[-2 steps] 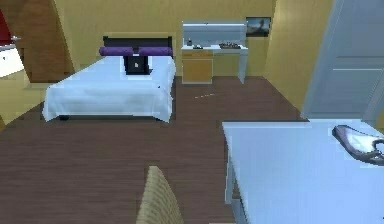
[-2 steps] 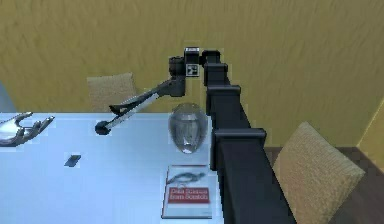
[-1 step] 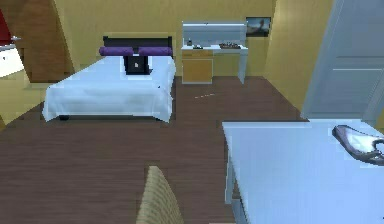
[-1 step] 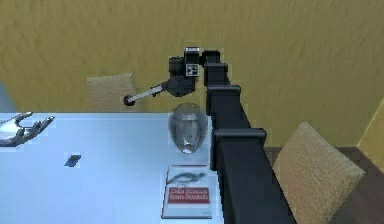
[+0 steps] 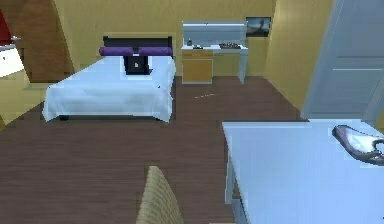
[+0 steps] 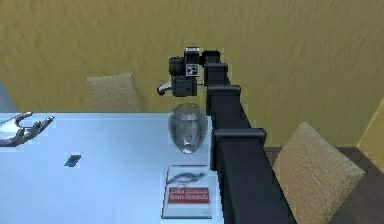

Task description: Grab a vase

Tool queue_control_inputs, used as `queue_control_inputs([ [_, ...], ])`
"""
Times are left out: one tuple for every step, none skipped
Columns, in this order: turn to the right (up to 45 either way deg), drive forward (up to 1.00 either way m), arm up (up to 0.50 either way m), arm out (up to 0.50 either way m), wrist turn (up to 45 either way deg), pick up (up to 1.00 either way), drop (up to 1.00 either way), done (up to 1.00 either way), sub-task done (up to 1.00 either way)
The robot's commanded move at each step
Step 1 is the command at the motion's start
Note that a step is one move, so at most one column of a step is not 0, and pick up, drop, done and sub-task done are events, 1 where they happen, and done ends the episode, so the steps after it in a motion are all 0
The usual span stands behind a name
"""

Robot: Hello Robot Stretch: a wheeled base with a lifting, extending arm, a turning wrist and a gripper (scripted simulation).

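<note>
A clear, round glass vase (image 6: 188,130) stands upright on the pale blue counter (image 6: 100,175). It is near the counter's far edge, right beside the dark square arm (image 6: 235,140). The end effector (image 6: 168,88) sits just above the vase in the arm side view, a bit toward that view's left. It neither touches the vase nor holds anything. The vase's long way runs up and down, so the next move likely means going down to it. A flat red and white book (image 6: 188,192) lies by the counter's near edge.
</note>
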Motion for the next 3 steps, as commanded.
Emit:
queue_control_inputs([
  [0.0, 0.0, -0.26, 0.0, 0.0, 0.0, 0.0, 0.0, 0.0],
  [0.0, 0.0, 0.0, 0.0, 0.0, 1.0, 0.0, 0.0, 0.0],
  [0.0, 0.0, 0.1, 0.0, 0.0, 0.0, 0.0, 0.0, 0.0],
])
